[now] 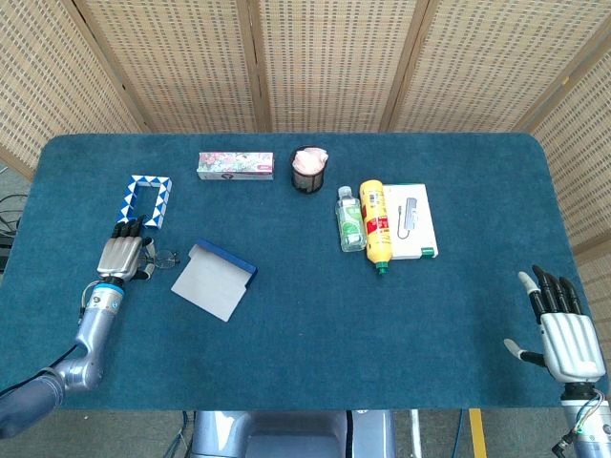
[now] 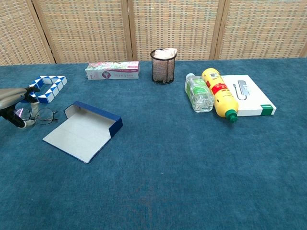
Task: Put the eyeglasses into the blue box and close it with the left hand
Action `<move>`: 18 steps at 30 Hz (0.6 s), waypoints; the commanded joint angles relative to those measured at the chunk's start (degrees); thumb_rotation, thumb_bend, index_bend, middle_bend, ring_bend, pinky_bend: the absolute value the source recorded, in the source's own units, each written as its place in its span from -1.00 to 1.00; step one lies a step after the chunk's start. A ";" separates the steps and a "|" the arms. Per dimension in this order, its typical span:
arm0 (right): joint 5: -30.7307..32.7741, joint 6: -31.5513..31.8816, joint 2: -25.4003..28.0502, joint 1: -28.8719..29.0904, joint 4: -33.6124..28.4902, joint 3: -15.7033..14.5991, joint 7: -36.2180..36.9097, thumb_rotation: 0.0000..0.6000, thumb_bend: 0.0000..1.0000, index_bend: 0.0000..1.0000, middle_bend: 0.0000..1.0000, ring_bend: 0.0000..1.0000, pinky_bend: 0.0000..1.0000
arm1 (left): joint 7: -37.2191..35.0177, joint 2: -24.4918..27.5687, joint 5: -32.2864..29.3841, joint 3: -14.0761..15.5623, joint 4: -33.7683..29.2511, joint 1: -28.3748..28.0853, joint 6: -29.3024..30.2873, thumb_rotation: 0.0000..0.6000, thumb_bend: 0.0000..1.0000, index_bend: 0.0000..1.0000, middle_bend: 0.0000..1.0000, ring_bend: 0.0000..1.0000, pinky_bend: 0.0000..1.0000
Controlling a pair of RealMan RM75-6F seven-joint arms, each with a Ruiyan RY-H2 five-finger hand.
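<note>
1 eyeglasses (image 2: 39,115) | 1 blue box (image 1: 214,279) lid open | 2 bottles (image 1: 367,225) | left hand (image 1: 121,256) palm-down over eyeglasses, grip unclear | right hand (image 1: 557,329) spread, empty

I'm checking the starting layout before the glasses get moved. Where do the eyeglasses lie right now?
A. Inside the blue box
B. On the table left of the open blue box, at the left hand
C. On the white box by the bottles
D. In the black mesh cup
B: the eyeglasses lie on the table beside the left hand, left of the open blue box.
</note>
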 commanded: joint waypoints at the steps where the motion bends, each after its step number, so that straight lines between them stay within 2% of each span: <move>1: -0.01 0.00 0.00 0.01 0.01 0.00 0.00 1.00 -0.89 -1.00 -1.00 -1.00 -1.00 | 0.37 0.25 -0.15 0.11 -0.23 0.19 0.05 1.00 -0.09 0.17 -1.00 -1.00 -1.00; 9: -0.02 0.05 -0.02 0.00 -0.04 0.01 -0.14 1.00 -0.89 -1.00 -1.00 -1.00 -1.00 | 0.18 1.58 0.06 0.14 -1.70 0.89 1.02 1.00 -0.06 0.19 -1.00 -1.00 -1.00; 18: -0.04 0.12 -0.03 -0.01 -0.09 0.01 -0.12 1.00 -0.89 -1.00 -1.00 -1.00 -1.00 | -0.91 5.11 3.46 1.05 -6.95 2.52 5.54 1.00 -0.05 0.19 -1.00 -1.00 -1.00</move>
